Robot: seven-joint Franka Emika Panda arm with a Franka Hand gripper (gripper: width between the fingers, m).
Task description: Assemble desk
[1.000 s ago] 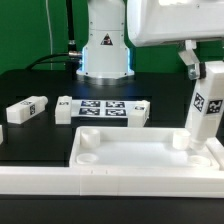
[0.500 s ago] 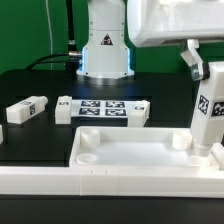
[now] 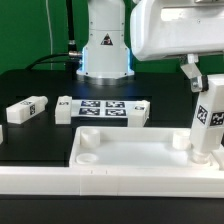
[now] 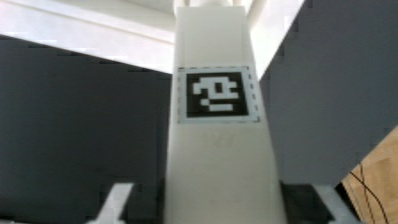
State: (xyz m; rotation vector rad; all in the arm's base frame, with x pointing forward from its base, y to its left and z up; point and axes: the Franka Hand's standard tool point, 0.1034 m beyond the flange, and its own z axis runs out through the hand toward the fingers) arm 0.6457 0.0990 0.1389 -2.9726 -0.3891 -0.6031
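The gripper [image 3: 200,78] clasped a leg [image 3: 208,118] upright over the tabletop's [image 3: 130,150] corner, on the exterior view's right. That hold probably served to seat it there.

backdrop: green wall [image 3: 22,30] | table [image 3: 30,140]: black matte top | light: even, indoor

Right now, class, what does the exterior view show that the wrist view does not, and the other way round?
Only the exterior view: the tabletop with its whole rim, the marker board, a loose leg at that view's left, and the robot's base. Only the wrist view: the tag on the held leg, seen head-on and large. Both: the gripper shut on the upright held leg.
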